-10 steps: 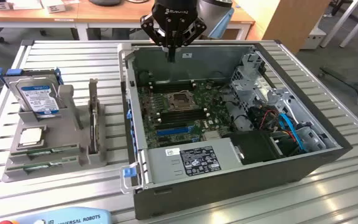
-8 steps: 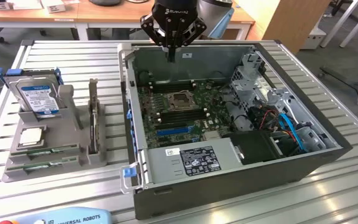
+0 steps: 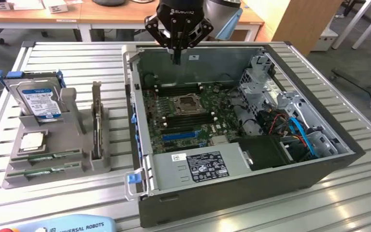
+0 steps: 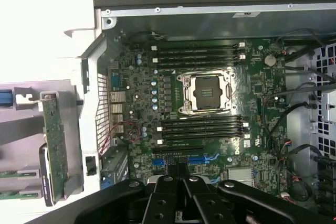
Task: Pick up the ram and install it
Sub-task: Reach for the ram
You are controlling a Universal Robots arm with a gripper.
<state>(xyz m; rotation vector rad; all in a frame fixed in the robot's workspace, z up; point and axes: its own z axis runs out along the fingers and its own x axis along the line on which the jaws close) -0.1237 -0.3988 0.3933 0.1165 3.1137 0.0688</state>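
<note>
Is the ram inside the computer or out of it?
Out: two green ram sticks lie in the grey holder beside the case, and the motherboard's long black slots look empty.

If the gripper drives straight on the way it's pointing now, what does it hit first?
Most likely the motherboard inside the open computer case, probably near the blue expansion slots, judging by the wrist view. Nothing shows between the gripper and the board, though depth makes the exact spot uncertain.
</note>
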